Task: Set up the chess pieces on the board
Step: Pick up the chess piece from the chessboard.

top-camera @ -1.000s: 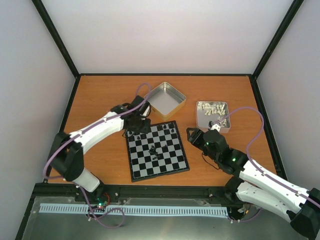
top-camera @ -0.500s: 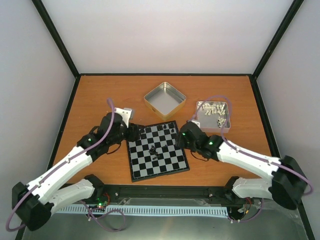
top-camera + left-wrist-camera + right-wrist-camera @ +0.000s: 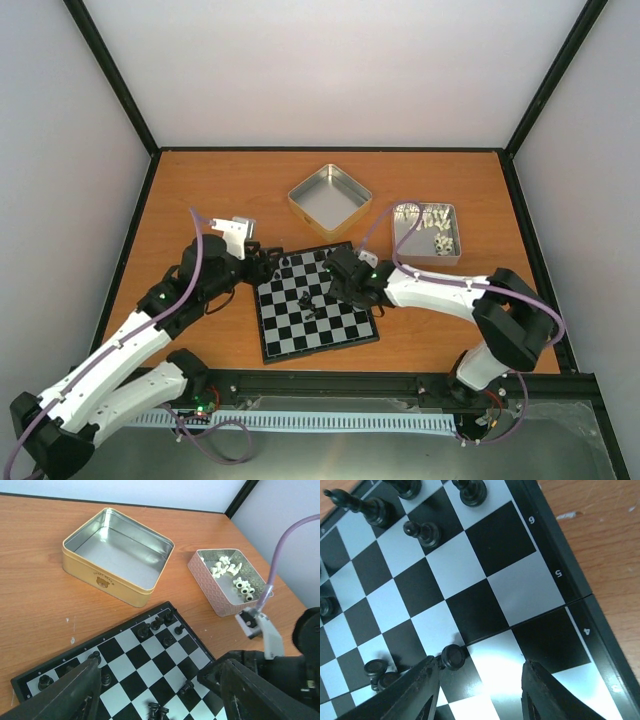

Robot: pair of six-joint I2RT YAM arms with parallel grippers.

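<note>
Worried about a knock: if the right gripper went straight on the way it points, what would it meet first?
Probably bare squares of the board. The right gripper points down at them; one black piece stands close beside a jaw, but depth is unclear.

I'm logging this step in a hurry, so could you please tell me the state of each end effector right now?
Left end effector: open, holding nothing.
Right end effector: open, holding nothing; a black chess piece lies beside one finger.
</note>
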